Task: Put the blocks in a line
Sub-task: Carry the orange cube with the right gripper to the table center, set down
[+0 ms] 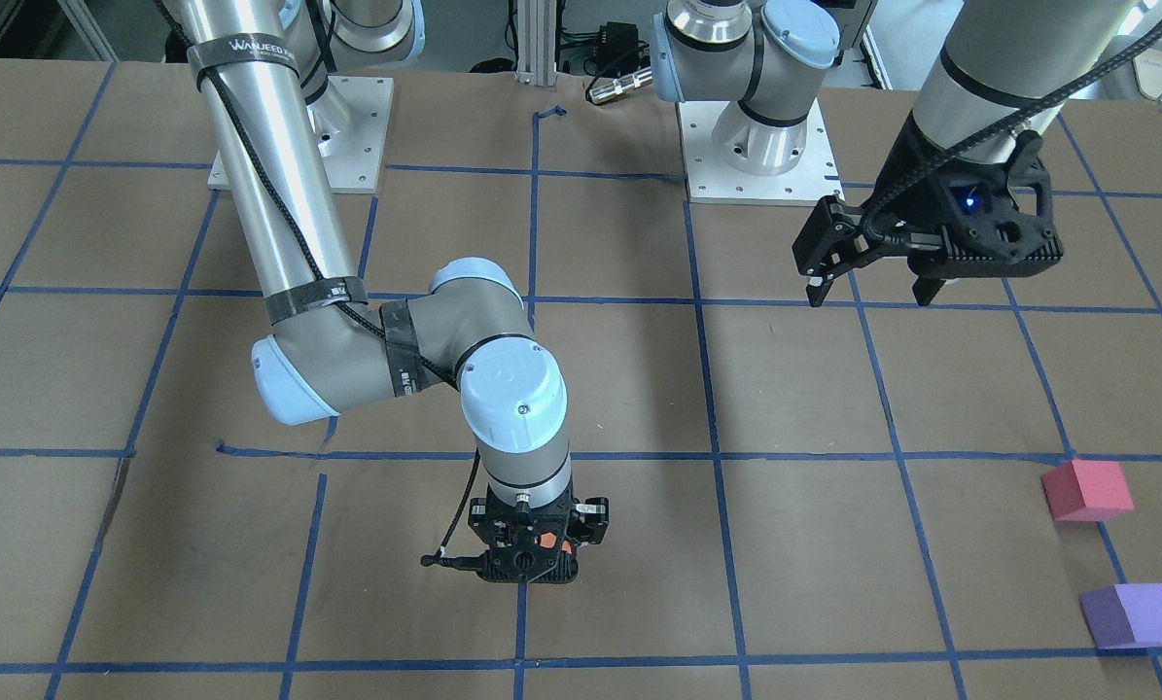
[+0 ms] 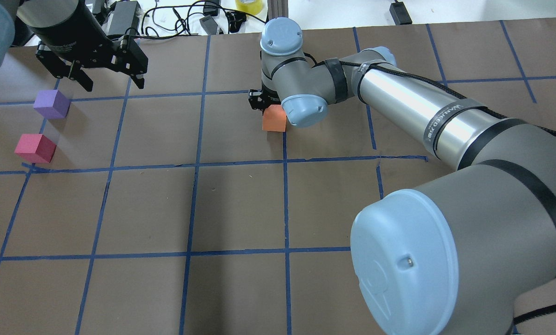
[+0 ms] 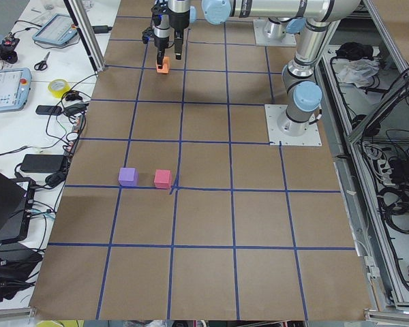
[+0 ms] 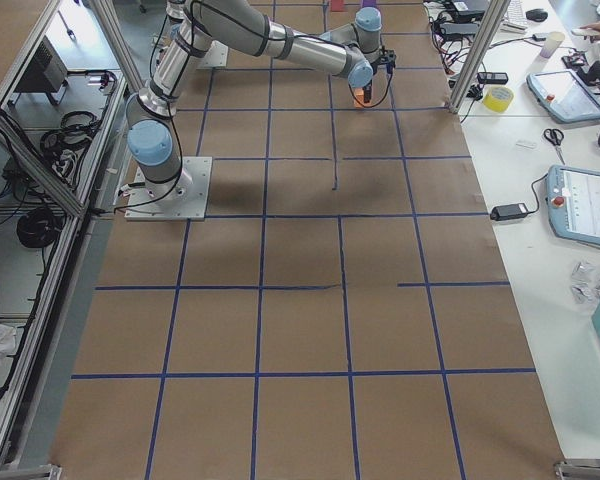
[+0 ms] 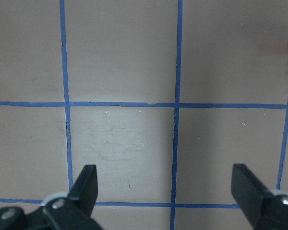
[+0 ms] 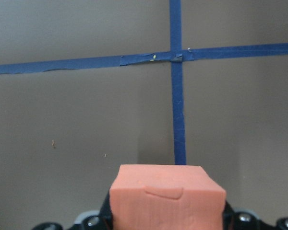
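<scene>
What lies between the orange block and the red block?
Only bare table with blue tape lines separates orange block and red block, in the overhead view.

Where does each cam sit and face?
Front: across table, facing robot; left gripper, right gripper.
Overhead: behind robot, looking down; both arms.
Left: left table end; left base near.
Right: opposite end; right base near.
Left wrist: down at table; open fingers.
Right wrist: down; orange block gripped.
Shared: front, overhead show pink block, purple block.
</scene>
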